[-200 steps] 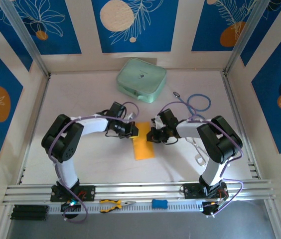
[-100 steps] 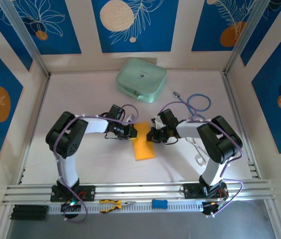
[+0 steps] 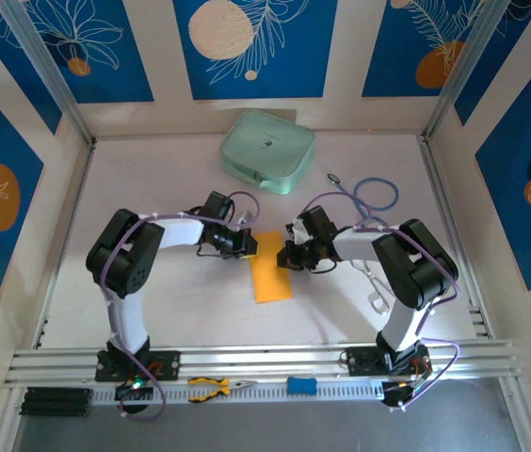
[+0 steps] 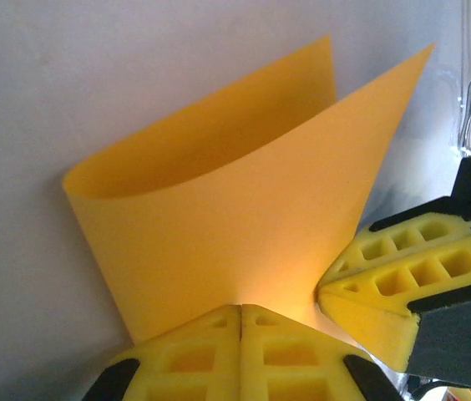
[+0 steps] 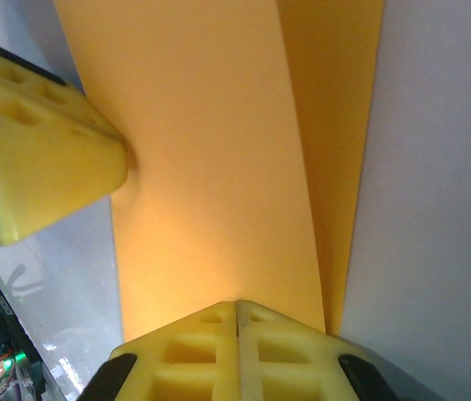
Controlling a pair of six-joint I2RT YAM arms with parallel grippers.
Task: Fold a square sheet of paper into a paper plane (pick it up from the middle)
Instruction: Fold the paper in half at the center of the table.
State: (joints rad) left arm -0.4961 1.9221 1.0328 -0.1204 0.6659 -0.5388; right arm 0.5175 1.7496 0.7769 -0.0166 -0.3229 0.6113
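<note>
On the table's (image 3: 143, 188) middle, seen from above, the square sheet of paper (image 3: 271, 275) lies folded over into a narrow orange-yellow strip. The left gripper (image 3: 249, 247) and the right gripper (image 3: 288, 254) meet its far end from both sides.

The left wrist view gives more: the sheet is only bent, not creased, with a round fold at the left and two layers standing apart. That gripper's yellow fingers (image 4: 194, 359) are pressed together, their tips against the paper's near edge. In the right wrist view the right fingers (image 5: 286, 351) are closed in the same way at the paper's edge, and the left gripper's finger tip touches the upper layer. Whether either one really pinches the paper, I cannot tell.

Only the top view shows the surroundings. A pale green case (image 3: 267, 151) rests near the far wall, well apart from the sheet, and a looped cable (image 3: 376, 196) lies at the far right. The table is free on the left side and between the paper and the aluminium rail (image 3: 265, 361), where orange-handled pliers (image 3: 214, 387) lie. The table is white, and the walls carry blue panels (image 3: 256, 47) with leaf drawings.
</note>
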